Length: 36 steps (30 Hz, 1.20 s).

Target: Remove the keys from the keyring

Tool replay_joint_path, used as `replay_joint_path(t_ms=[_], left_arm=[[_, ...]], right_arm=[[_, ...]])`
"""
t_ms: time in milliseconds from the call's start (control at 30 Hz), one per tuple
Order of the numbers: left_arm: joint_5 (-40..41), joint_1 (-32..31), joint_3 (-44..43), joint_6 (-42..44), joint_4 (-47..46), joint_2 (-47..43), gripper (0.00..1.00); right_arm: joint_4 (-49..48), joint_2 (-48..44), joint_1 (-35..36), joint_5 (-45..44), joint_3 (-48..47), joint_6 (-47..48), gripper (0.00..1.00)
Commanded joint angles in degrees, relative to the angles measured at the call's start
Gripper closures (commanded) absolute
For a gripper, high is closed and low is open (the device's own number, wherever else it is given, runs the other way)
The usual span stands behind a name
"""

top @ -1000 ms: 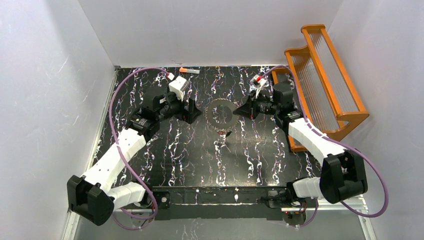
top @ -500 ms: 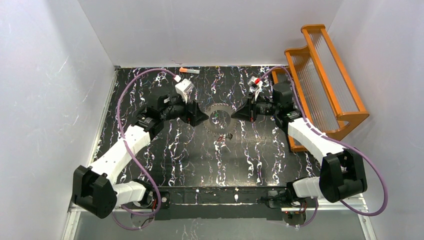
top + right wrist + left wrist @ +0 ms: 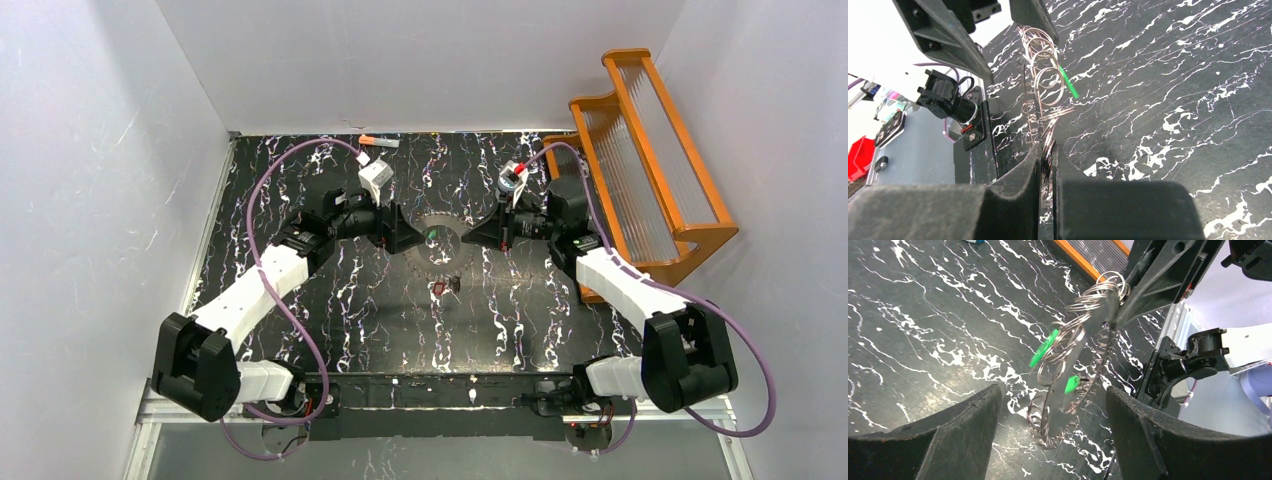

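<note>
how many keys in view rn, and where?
3. On the keyring: upper green key and lower green key, left wrist view. The red key is on the keyring too, near side of the ring. Others may be hidden.

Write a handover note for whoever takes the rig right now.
Right tool: shut on the keyring, holding it flat above the table.
Left tool: open, one jaw on each side of the keyring, not closed on anything.
Keys: two green keys hang from wire loops on the keyring. The red key hangs on it too.
Done: no key off yet, as far as the top view shows.
Left: both green keys and the red key to come off.
</note>
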State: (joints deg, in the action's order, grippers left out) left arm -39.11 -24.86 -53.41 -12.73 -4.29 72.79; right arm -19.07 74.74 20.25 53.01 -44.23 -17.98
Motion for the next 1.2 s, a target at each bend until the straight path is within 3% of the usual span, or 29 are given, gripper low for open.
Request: replay_joint_path(t_ms=[0, 500, 733, 933, 1167], left_arm=[[-3.8, 0.34, 1.2, -3.49, -3.35, 0.79, 0.26], [-8.61, 0.25, 3.24, -10.31, -10.53, 1.81, 0.33], [-11.85, 0.25, 4.04, -13.88, -14.88, 2.18, 0.46], [-15.28, 0.25, 6.15, -20.62, -23.85, 2.17, 0.57], [-16.73, 0.25, 6.56, -22.14, -26.46, 1.32, 0.77]], right_arm=[[-11.25, -3.71, 0.29, 0.41, 2.54, -5.77, 0.99], [-28.47, -6.1, 0.14, -5.11, 8.97, -19.19, 0.99], [-32.43, -6.56, -0.8, -6.67, 10.73, -22.08, 0.99], [-36.75, -5.77, -1.76, -6.19, 12.09, -24.88, 0.99], [-38.15, -4.69, -2.31, -6.16, 12.77, -25.7, 0.99]])
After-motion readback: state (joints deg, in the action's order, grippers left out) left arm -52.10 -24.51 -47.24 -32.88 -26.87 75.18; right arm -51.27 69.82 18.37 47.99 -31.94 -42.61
